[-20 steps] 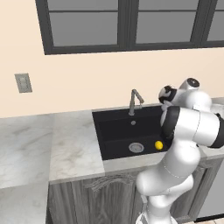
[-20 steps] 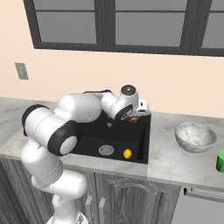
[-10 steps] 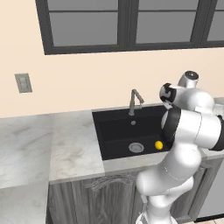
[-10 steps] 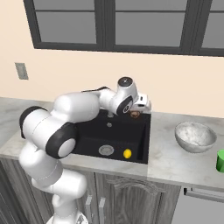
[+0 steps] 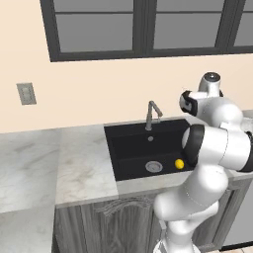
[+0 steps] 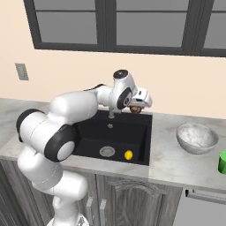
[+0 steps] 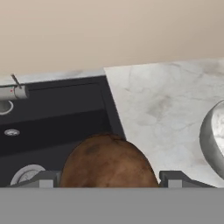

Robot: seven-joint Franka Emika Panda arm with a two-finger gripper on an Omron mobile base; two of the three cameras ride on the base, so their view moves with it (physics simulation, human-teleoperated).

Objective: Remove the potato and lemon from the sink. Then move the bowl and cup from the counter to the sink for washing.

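Both fingers (image 7: 43, 179) of the gripper (image 6: 136, 107) stand wide, and the potato (image 7: 108, 161) sits between them, held on its two sides. From the right base view, the gripper with this brown lump is raised above the back right corner of the sink (image 6: 88, 132), close to the faucet (image 5: 152, 112), and it is clear of the basin floor. From the hand view, the potato is over the right edge of the sink, where the black rim meets the marble counter (image 7: 162, 109). On the basin floor the lemon (image 6: 128, 155) lies near the front wall, just beside the round drain (image 6: 107, 151) and to its right. On the counter to the right of the sink stands the bowl (image 6: 197, 137), upright and well apart from the gripper. Further right, the green cup (image 6: 223, 162) is cut by the edge of the right base view.
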